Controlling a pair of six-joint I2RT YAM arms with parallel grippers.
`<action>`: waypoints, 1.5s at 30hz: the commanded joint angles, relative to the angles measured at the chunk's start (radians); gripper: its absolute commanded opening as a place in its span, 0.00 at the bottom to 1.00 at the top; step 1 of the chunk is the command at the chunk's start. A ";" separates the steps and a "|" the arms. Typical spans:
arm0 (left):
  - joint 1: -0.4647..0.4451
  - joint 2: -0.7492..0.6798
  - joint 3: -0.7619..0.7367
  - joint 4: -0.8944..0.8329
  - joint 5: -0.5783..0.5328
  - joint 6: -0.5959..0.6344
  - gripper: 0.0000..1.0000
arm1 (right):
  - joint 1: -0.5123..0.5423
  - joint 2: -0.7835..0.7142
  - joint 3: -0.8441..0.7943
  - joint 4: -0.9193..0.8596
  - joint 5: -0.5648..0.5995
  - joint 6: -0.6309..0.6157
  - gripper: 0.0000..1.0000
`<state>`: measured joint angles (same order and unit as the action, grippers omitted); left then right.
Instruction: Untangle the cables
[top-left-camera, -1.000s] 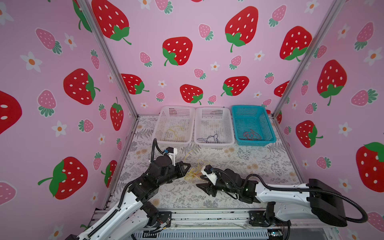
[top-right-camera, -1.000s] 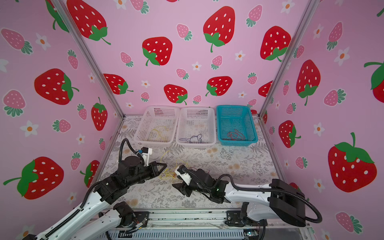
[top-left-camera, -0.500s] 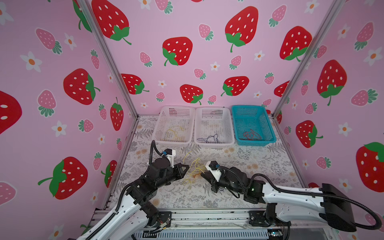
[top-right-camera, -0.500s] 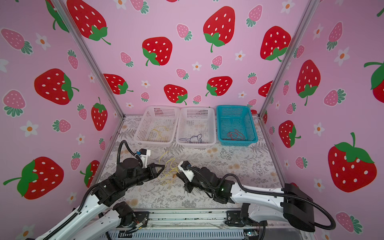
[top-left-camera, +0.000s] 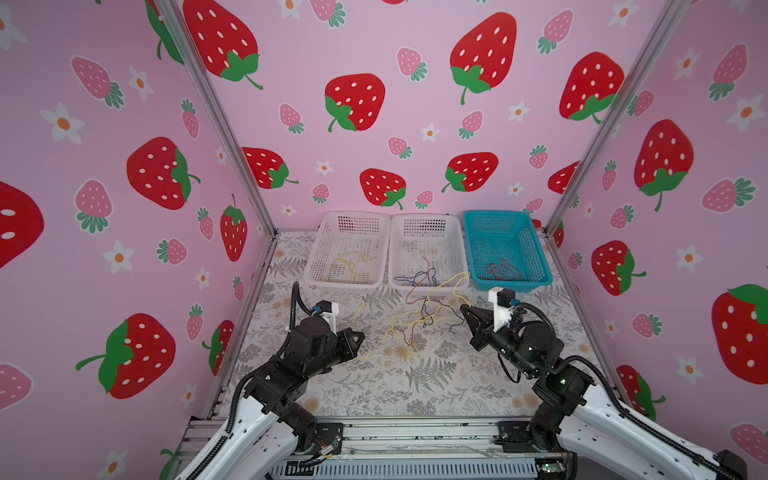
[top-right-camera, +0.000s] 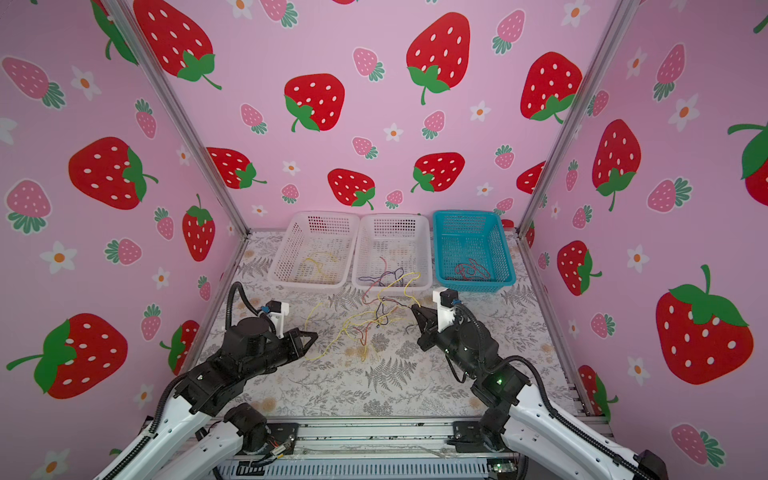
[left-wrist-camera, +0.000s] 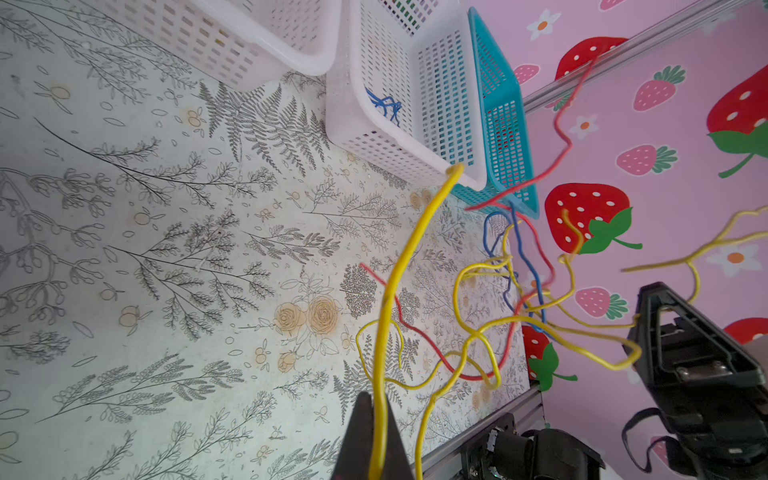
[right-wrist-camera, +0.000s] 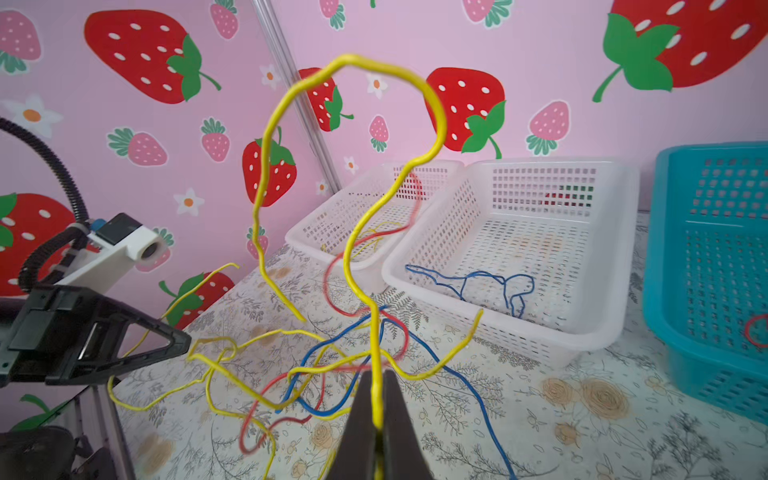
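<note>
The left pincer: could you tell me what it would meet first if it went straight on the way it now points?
Probably the tangled cables just ahead of the left pincer, past the yellow cable it grips; depth is unclear.

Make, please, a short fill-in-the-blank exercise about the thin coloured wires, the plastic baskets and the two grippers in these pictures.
The left gripper is shut on a thin curly wire of ___ colour.
The tangle of thin yellow, red and blue wires is ___ the left gripper and the right gripper, which is shut on a looping yellow wire.
The bundle of wires in the teal perforated plastic basket is ___.
In line with it stand ___ white perforated plastic baskets.
Missing words: yellow; between; red; two.
</note>
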<state>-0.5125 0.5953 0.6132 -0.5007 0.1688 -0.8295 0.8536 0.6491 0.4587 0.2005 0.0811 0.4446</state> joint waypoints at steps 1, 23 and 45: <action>0.036 -0.011 0.016 -0.076 0.005 0.045 0.00 | -0.046 -0.021 -0.007 -0.063 -0.001 0.066 0.00; 0.212 -0.070 0.171 -0.321 0.041 0.207 0.00 | -0.462 0.015 -0.014 -0.338 -0.189 0.115 0.00; 0.219 -0.028 0.017 0.034 0.271 -0.009 0.00 | -0.008 0.185 -0.050 0.016 -0.458 0.025 0.00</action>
<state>-0.2981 0.5713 0.6376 -0.5407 0.4137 -0.7963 0.8005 0.8223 0.3973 0.1246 -0.3851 0.4870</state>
